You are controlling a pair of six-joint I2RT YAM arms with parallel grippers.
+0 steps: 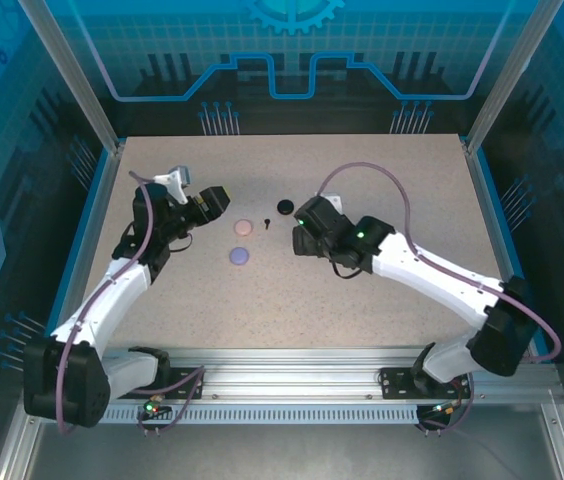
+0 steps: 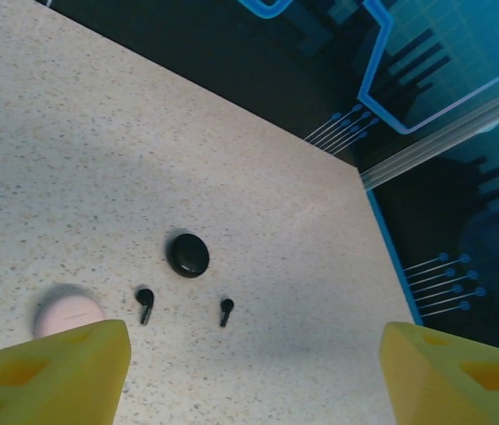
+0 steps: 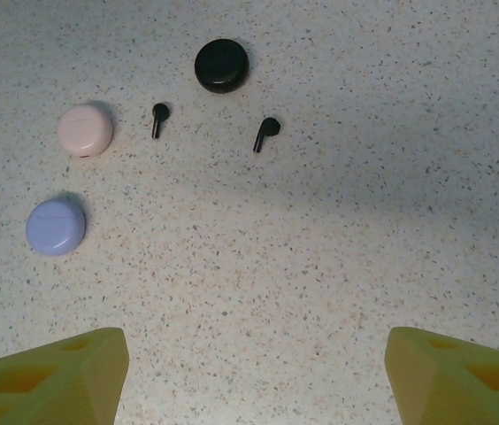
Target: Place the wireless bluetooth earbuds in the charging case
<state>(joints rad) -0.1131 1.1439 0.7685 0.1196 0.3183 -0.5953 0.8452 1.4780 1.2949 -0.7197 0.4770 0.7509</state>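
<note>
Two black earbuds (image 3: 267, 133) lie on the counter (image 3: 320, 248) just beside the black case (image 3: 222, 65), stems pointing away from it toward the right pincer (image 3: 254, 354), which is spread and empty. The left pincer (image 2: 254, 359) is spread too, but the right looks nearer.

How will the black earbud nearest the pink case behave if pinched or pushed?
The black earbud has a bulbous head and thin stem, so a push would probably pivot it, not slide it straight. Being tiny, it is likely very light and may flick out of a pinch.
</note>
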